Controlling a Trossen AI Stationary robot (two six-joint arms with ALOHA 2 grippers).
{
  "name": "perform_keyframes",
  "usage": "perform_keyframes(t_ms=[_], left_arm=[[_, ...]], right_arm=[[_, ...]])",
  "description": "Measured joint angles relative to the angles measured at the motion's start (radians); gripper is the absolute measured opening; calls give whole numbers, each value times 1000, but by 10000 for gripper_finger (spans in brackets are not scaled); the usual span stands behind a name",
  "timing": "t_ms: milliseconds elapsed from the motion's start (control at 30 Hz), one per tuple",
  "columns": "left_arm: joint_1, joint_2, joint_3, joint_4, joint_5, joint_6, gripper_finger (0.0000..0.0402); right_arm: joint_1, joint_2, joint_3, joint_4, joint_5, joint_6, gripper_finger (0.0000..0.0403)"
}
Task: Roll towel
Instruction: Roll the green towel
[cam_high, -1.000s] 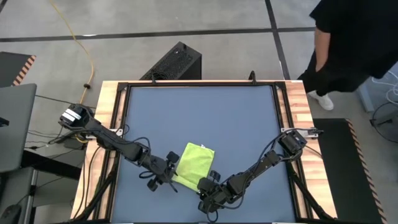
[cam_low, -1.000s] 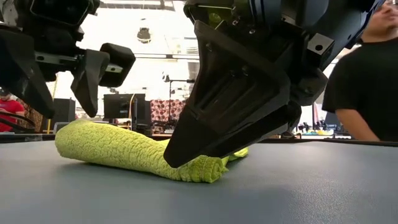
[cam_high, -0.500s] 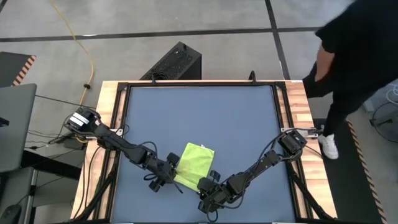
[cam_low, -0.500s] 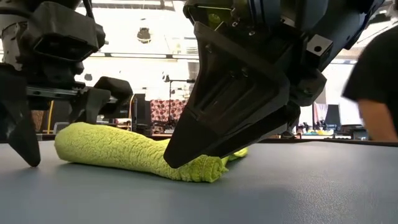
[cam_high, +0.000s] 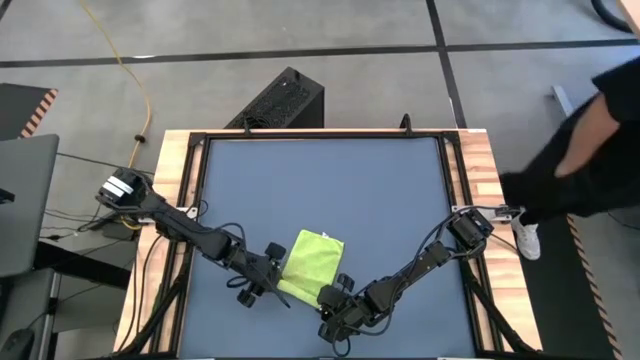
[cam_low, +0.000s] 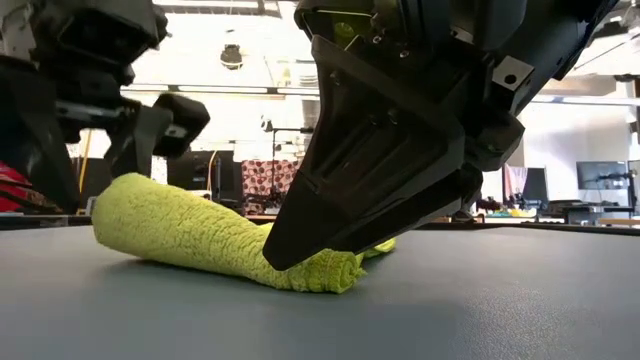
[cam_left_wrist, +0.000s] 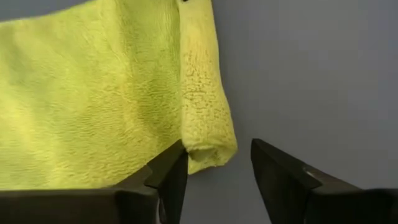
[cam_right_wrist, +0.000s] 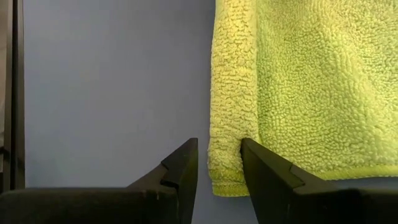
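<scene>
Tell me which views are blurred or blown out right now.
High view: person smeared by motion at the right edge, towel sharp. Low view: bright windows blown out behind the towel, right gripper looming dark. Both wrist views: evenly lit, the right crisp, the left blurred by motion.

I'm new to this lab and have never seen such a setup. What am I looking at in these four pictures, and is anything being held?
It is a robot with two dark arms at a table. One camera looks straight down, one sits at table-top height, and one rides on each wrist. On the blue-grey mat lies a lime-green towel, its near edge already rolled a little. The left gripper is at one end of that roll, the right gripper at the other. Each wrist picture shows open fingers around a roll end, nothing clamped yet. A person in dark clothes is beside the table.
</scene>
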Motion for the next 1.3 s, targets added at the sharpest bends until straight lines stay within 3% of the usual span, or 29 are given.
perform_keyframes(t_ms=[233,600,933,1300], left_arm=[[0,-59,0,-43,-6,82,179],[-45,-7,1,127,-43,151,190],[-47,97,1,131,-96,85,190],[-47,146,2,143,-54,26,168]], right_arm=[[0,0,0,1,0,0,150],[0,0,0,4,0,0,150],[0,0,0,8,-2,8,150],[-1,0,0,8,-23,10,150]])
